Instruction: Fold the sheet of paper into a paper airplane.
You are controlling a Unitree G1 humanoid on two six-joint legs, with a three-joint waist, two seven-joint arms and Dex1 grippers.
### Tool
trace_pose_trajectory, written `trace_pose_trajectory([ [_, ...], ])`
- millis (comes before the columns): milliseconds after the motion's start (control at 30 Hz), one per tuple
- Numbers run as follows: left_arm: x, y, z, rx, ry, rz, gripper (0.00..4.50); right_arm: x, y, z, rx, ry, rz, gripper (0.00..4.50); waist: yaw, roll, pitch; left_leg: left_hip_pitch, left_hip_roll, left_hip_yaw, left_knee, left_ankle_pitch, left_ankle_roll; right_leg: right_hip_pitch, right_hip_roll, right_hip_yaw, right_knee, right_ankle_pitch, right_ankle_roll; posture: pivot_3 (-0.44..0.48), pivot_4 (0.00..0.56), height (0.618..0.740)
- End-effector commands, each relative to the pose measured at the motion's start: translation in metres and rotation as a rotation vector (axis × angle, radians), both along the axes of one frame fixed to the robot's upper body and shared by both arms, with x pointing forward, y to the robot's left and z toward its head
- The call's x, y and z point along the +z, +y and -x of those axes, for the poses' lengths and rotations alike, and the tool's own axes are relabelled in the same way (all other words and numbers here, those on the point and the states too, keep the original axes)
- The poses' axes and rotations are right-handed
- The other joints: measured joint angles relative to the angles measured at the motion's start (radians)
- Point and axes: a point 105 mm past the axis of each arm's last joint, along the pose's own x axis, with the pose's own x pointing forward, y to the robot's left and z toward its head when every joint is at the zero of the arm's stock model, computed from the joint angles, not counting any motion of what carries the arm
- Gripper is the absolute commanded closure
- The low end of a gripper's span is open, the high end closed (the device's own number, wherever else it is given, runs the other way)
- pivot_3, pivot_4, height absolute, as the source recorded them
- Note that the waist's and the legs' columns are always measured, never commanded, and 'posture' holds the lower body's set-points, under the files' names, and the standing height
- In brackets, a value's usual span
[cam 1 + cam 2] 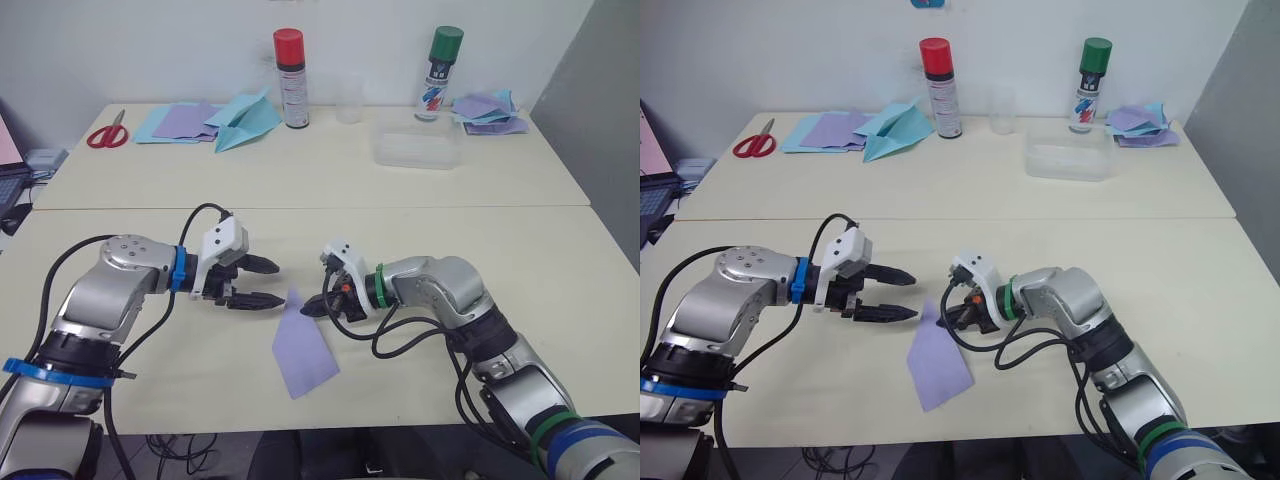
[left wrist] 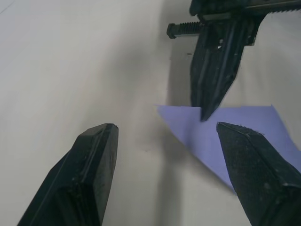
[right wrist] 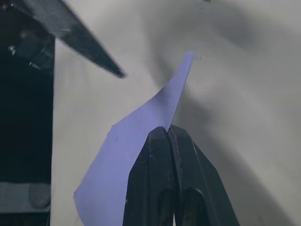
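The sheet of paper (image 1: 303, 350) is lavender-purple and folded into a narrow pointed shape. It lies on the near table with its point (image 3: 189, 59) lifted off the surface. My right gripper (image 1: 309, 311) is shut on the paper's edge just below that point, fingers pressed together in the right wrist view (image 3: 167, 131). My left gripper (image 1: 279, 284) hovers open just left of the point, with nothing between its fingers (image 2: 94, 160). In the left wrist view the paper (image 2: 221, 136) lies ahead, under the right gripper's tip (image 2: 205, 113).
On the far table are red-handled scissors (image 1: 107, 132), piles of blue and purple sheets (image 1: 180, 122), a light blue paper plane (image 1: 245, 122), a red-capped spray can (image 1: 290, 63), a clear cup (image 1: 348, 100), a clear container (image 1: 415, 150), a green-capped can (image 1: 440, 72) and more sheets (image 1: 490, 112).
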Motion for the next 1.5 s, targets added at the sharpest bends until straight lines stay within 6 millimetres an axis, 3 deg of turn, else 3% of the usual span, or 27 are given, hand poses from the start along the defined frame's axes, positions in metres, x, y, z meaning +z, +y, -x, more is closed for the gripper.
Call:
trace_pose_trajectory([
  [33,-0.002,-0.007,0.002,-0.062,0.017,-0.006,0.96,0.012,0.007,0.011,0.083,-0.064,-0.038,4.50,0.000,0.000,0.000,0.000,0.000,0.000,0.000,0.000,0.000,0.000,0.000,0.000,0.000,0.000,0.000,0.000,0.150,0.740],
  [267,-0.017,-0.021,0.020,-0.128,0.117,0.033,0.96,0.007,0.006,0.016,0.113,-0.113,-0.022,4.50,0.001,0.000,0.000,0.000,0.000,0.000,0.001,0.000,0.000,0.000,0.000,0.000,0.001,0.000,0.000,0.000,0.150,0.740],
  [367,-0.019,-0.022,0.024,-0.145,0.124,0.028,1.57,0.006,0.005,0.017,0.116,-0.122,-0.023,4.50,0.003,-0.001,0.000,0.000,0.000,0.000,0.001,0.000,0.000,0.000,0.000,0.000,0.001,0.000,0.000,0.000,0.150,0.740],
  [533,-0.018,-0.021,0.023,-0.138,0.114,0.032,3.18,0.007,0.006,0.021,0.138,-0.133,-0.034,4.50,0.003,-0.001,0.000,0.000,0.000,-0.001,0.003,0.000,0.000,0.000,0.000,0.000,0.003,0.000,0.000,0.000,0.150,0.740],
  [567,-0.019,-0.021,0.024,-0.143,0.119,0.033,3.21,0.007,0.006,0.022,0.141,-0.135,-0.036,4.50,0.004,-0.001,0.000,0.000,0.000,-0.001,0.003,0.000,0.000,0.000,0.000,0.000,0.003,0.000,0.000,0.000,0.150,0.740],
  [600,-0.019,-0.022,0.026,-0.149,0.128,0.037,3.61,0.007,0.007,0.021,0.138,-0.137,-0.038,4.50,0.004,-0.001,0.000,0.000,0.000,-0.001,0.004,0.000,0.000,0.001,0.000,0.000,0.003,0.000,0.000,0.000,0.150,0.740],
  [633,-0.018,-0.023,0.027,-0.149,0.135,0.044,3.69,0.008,0.007,0.021,0.143,-0.146,-0.040,4.50,0.004,-0.001,0.000,0.000,0.000,-0.001,0.004,0.000,0.000,0.001,0.000,0.000,0.003,0.000,0.000,0.000,0.150,0.740],
  [733,-0.020,-0.023,0.026,-0.125,0.142,0.049,4.49,0.009,0.007,0.019,0.135,-0.159,-0.046,4.50,0.006,-0.001,0.000,0.000,0.000,-0.001,0.004,0.000,0.000,0.001,0.000,0.000,0.003,0.000,0.000,0.000,0.150,0.740],
  [767,-0.019,-0.023,0.026,-0.111,0.155,0.059,4.49,0.011,0.007,0.018,0.126,-0.163,-0.053,4.50,0.006,-0.001,0.000,0.000,0.000,-0.001,0.004,0.000,0.000,0.001,0.000,0.000,0.003,0.000,0.000,0.000,0.150,0.740],
  [867,-0.018,-0.017,0.022,-0.020,0.214,0.119,4.50,0.021,0.000,0.009,0.091,-0.190,-0.082,3.89,0.006,-0.001,0.000,0.000,0.000,-0.001,0.005,0.000,0.000,0.001,0.000,0.000,0.004,0.001,0.000,0.000,0.150,0.740],
  [1067,-0.022,0.001,0.021,0.218,0.334,0.252,4.50,0.049,-0.022,0.002,0.067,-0.382,-0.171,1.69,0.011,-0.001,0.000,-0.001,0.000,-0.001,0.010,0.000,0.000,0.001,0.000,0.000,0.007,0.000,0.000,0.000,0.150,0.740],
  [1200,-0.032,0.003,0.034,0.353,0.449,0.334,4.50,0.041,-0.039,0.015,0.113,-0.422,-0.183,0.26,0.012,-0.001,0.000,0.000,0.001,-0.001,0.014,-0.001,0.001,0.002,-0.001,0.000,0.009,0.000,0.000,0.000,0.150,0.740],
  [1367,-0.048,0.003,0.026,0.556,0.489,0.419,4.50,0.022,-0.051,0.019,0.123,-0.483,-0.166,0.26,0.018,-0.002,0.001,0.001,0.000,-0.002,0.019,-0.001,0.001,0.004,-0.002,0.000,0.014,0.001,0.001,0.000,0.150,0.740],
  [1500,-0.049,0.000,0.019,0.650,0.528,0.492,4.50,0.013,-0.053,0.024,0.170,-0.539,-0.156,0.26,0.018,-0.003,0.002,0.006,-0.001,-0.002,0.020,0.000,0.001,0.006,-0.002,0.000,0.017,0.003,0.003,0.000,0.150,0.740],
])
